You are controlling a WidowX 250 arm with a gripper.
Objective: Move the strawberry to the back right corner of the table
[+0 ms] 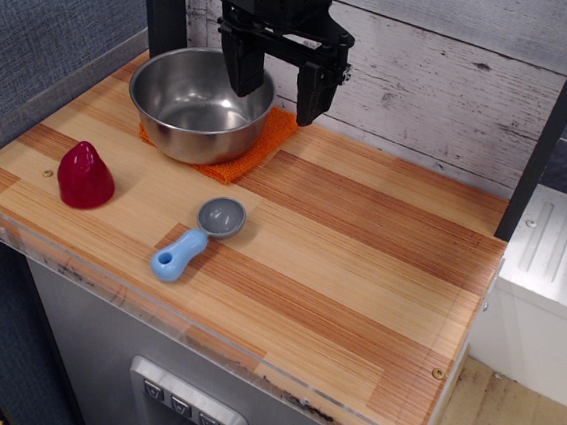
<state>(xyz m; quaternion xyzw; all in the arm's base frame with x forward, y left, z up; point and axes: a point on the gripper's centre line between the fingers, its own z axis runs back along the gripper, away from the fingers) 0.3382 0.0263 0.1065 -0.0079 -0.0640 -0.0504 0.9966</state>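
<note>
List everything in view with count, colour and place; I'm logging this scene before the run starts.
strawberry: one, dark red, front left of the table
scoop: one, grey bowl with blue handle, front centre-left
steel bowl: one, silver, back left, on the cloth
cloth: one, orange, under the bowl
table: one, striped light and reddish wood, clear edge
cabinet: one, grey, beneath the table
gripper: one, black, open, above the bowl's right rim

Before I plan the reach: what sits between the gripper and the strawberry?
In the one camera view, the steel bowl on its orange cloth lies between the open gripper and the strawberry; beyond the bowl is bare table.
</note>
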